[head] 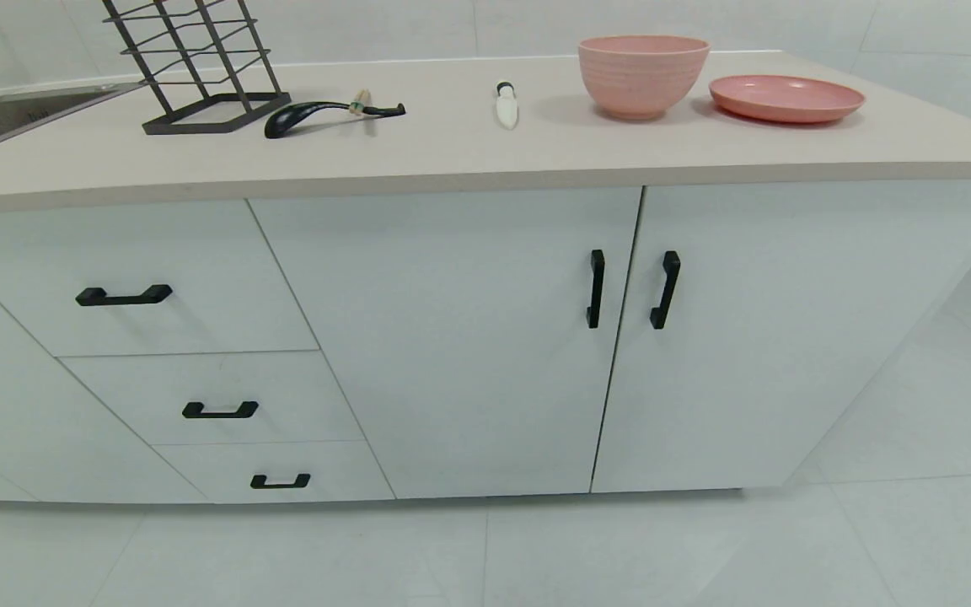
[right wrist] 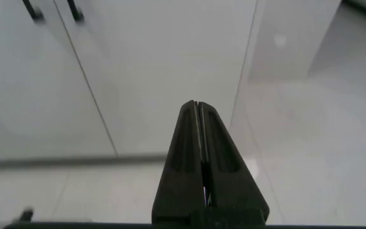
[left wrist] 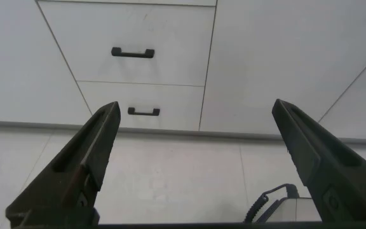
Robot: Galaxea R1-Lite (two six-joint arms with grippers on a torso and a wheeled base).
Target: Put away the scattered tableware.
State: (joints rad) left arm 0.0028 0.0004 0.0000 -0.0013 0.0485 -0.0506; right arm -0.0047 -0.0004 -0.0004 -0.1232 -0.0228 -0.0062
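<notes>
**Tableware on the surface, both grippers low before the cabinet**

The pink bowl (head: 644, 74) stands upright on the pale, smooth surface (head: 452, 156). It is round and deep, with fine ribs on its wall. Just to the right of the bowl lies a flat pink plate (head: 786, 97), near it but not touching. To the left of the bowl lies a small white utensil (head: 506, 104) with a dark end. Farther left is a black ladle (head: 329, 112) with a curved handle, and a short wooden stick (head: 362, 103) is across that handle. Beyond the ladle stands a black wire rack (head: 199, 67), and then the steel sink (head: 5, 118).

Below the bowl are two white cabinet doors (head: 485, 337) with black handles, and three drawers (head: 140, 278) are to their left.

The left gripper (left wrist: 196, 108) has its fingers wide apart, before the lower drawers and above the tiled floor (left wrist: 170, 172). The right gripper (right wrist: 197, 108) has its fingers pressed together, before the doors. Both are well apart from the tableware.
</notes>
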